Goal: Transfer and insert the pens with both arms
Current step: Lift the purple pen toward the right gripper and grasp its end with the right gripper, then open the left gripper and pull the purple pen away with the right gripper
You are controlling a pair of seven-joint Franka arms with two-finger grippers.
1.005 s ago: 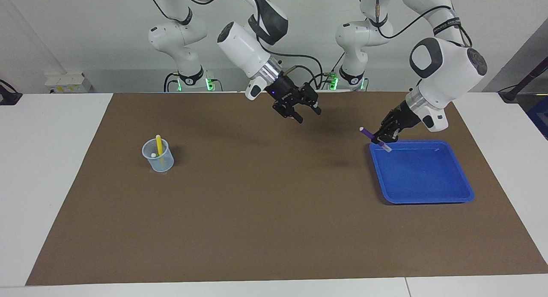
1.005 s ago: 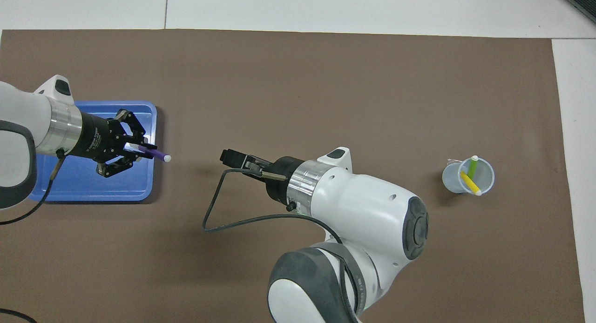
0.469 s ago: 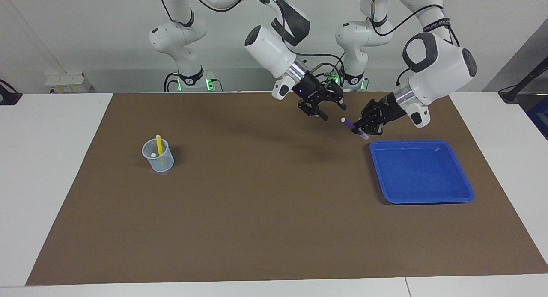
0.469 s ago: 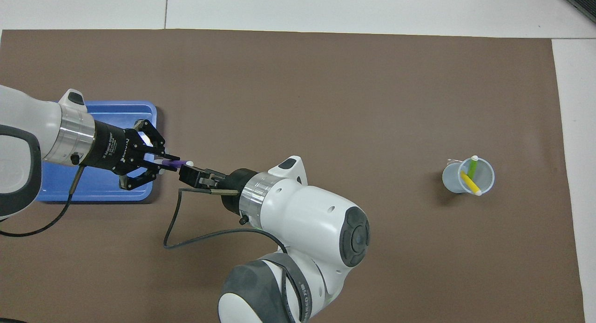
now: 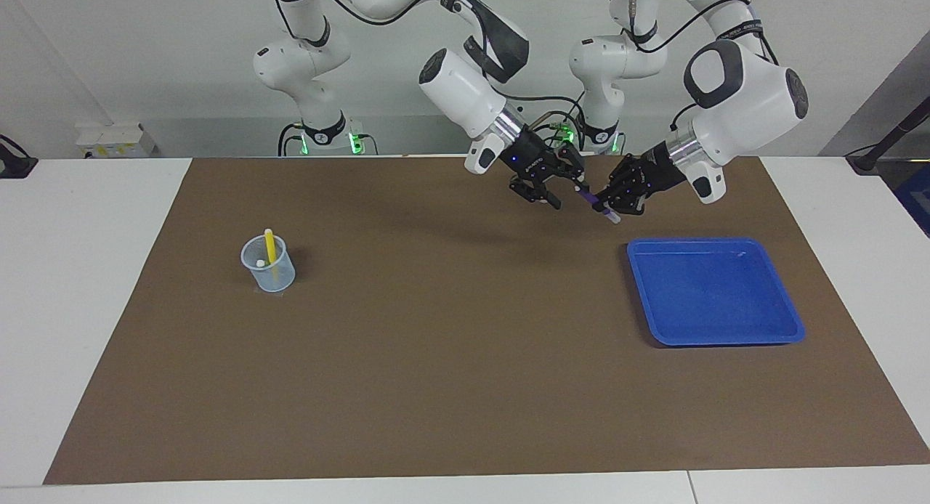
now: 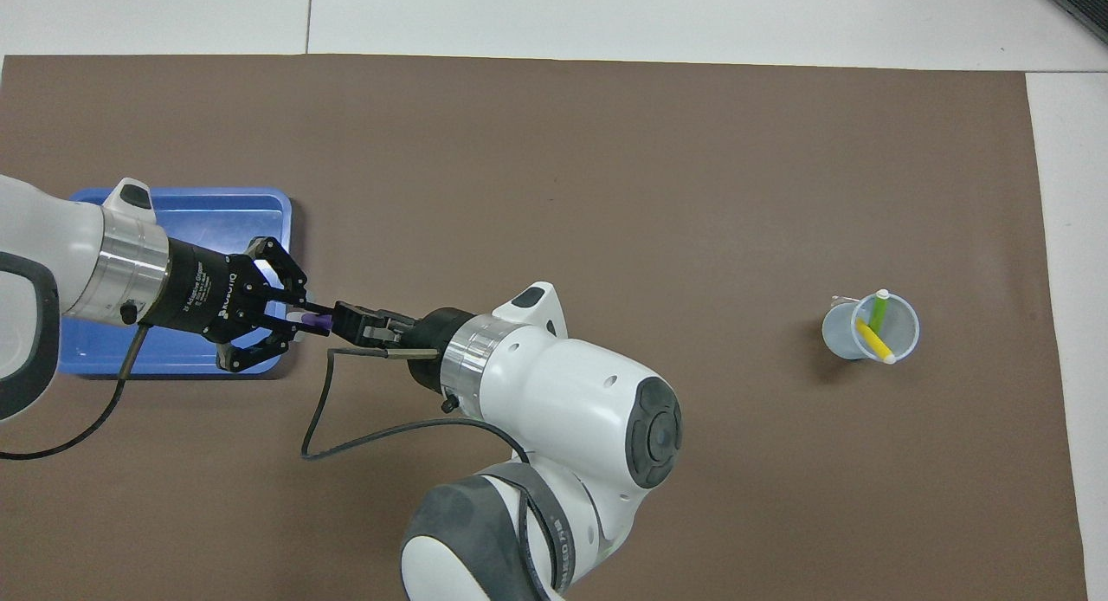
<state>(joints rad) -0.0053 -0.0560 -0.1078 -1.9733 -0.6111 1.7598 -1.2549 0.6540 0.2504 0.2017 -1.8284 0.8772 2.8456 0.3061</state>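
One camera sits high across the table (image 5: 109, 308), facing the robots. The other hangs above the robots' end, looking steeply down. Only the first takes in the whole brown mat (image 6: 606, 168) from a distance.

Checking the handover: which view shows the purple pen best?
The facing view: the purple pen shows slanting in the air between both claws. In the overhead view, only a short purple stub shows between them.
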